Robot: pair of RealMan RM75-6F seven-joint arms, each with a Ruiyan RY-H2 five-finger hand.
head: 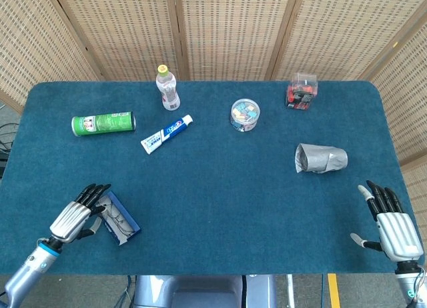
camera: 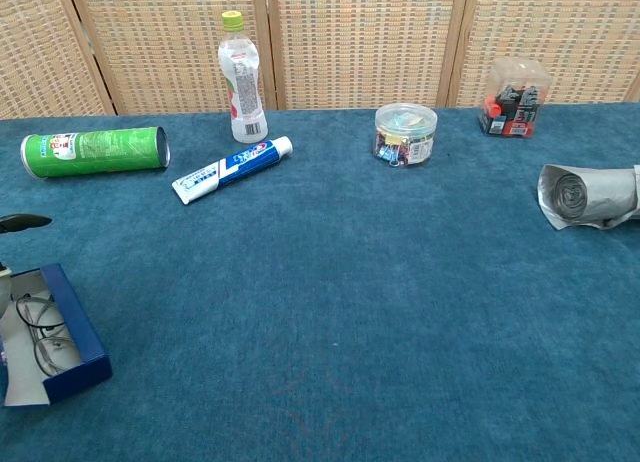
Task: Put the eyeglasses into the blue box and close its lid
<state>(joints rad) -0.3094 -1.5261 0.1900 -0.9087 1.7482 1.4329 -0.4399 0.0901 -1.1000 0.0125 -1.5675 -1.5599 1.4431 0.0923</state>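
Note:
The blue box (head: 119, 218) lies open near the table's front left edge, and in the chest view the blue box (camera: 58, 332) sits at the lower left. The eyeglasses (head: 113, 221) lie folded inside it, seen again as the eyeglasses (camera: 38, 334) in the chest view. My left hand (head: 72, 218) is at the box's left side with its fingers stretched out over the near corner, gripping the box's edge. In the chest view only a dark fingertip (camera: 22, 222) shows, above the box. My right hand (head: 390, 227) rests open at the front right, far from the box.
A green can (head: 103, 123) lies on its side at the back left, with a toothpaste tube (head: 167, 134) and a bottle (head: 167, 88) nearby. A round clear tub (head: 244, 115), a small clear case (head: 301, 91) and a grey roll (head: 321, 158) stand to the right.

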